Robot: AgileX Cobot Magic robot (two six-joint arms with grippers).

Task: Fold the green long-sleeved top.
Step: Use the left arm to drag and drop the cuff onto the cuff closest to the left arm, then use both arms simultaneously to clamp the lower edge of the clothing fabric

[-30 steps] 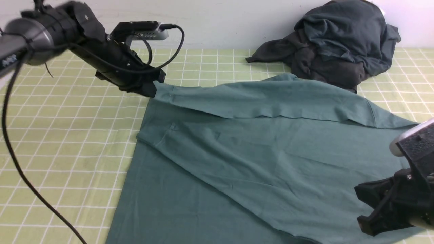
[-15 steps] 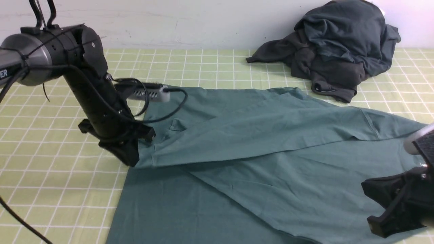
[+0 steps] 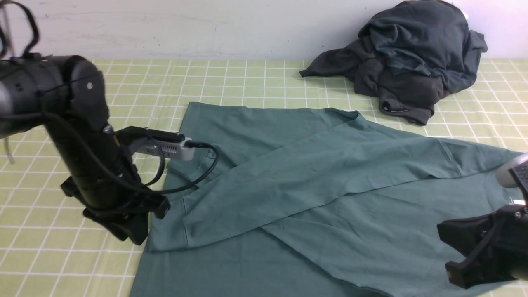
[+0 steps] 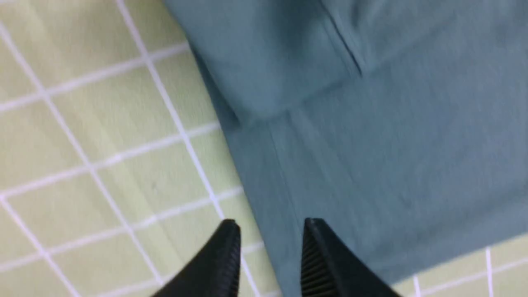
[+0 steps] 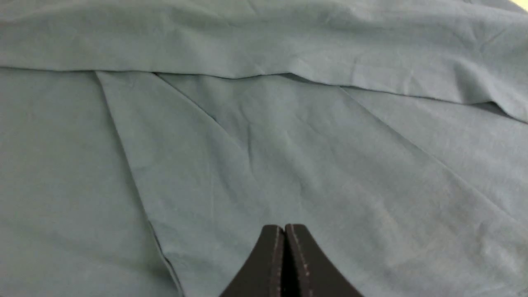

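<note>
From the front view, I have the green top (image 3: 288, 177) spread over the table (image 3: 264, 82), running off the near edge, with open grid beyond my left arm's side. Dark garments (image 3: 412, 62) limit the far right. In the left wrist view, my left jaws (image 4: 268, 243) stand apart beside the top's edge, holding nothing. In the right wrist view, my right jaws (image 5: 284, 243) are closed above the cloth. I can't read any labels.
</note>
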